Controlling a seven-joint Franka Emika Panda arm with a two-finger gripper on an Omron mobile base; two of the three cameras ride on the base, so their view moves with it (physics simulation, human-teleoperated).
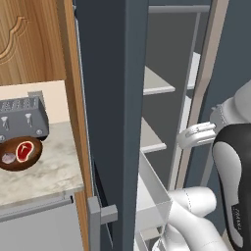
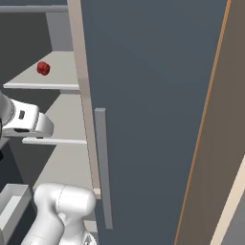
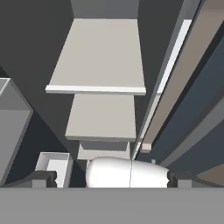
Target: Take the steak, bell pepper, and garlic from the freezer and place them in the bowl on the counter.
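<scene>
A: Two dark tips of the end effector (image 3: 109, 178) sit far apart at the bottom of the hand view, one toward seven o'clock, one toward five o'clock. The jaws stand fully open with nothing between them.

B: And beyond the tips?

A: White shelves (image 3: 98, 57) of the freezer (image 1: 110, 98) step away toward twelve o'clock, bare in the hand view. The bell pepper (image 2: 43, 68) lies on an upper shelf, at ten o'clock in the right base view, well apart from the end effector.

B: The rest of the task?

A: The steak (image 1: 24, 149) is already in the bowl (image 1: 19, 156), and a pale lump beside it looks like the garlic (image 1: 9, 158). Only the pepper seems left.

B: What could go wrong?

A: The hand points down along the shelves, not at the pepper. Rising to it, the arm might clip a shelf edge or the door (image 2: 153, 105), since the opening is narrow. The pepper is round, so a nudge could roll it deeper.

B: The surroundings?

A: The beige marbled bench (image 1: 49, 171) carries the bowl and a grey toaster (image 1: 22, 117), with wooden cupboards (image 1: 29, 39) above.
</scene>
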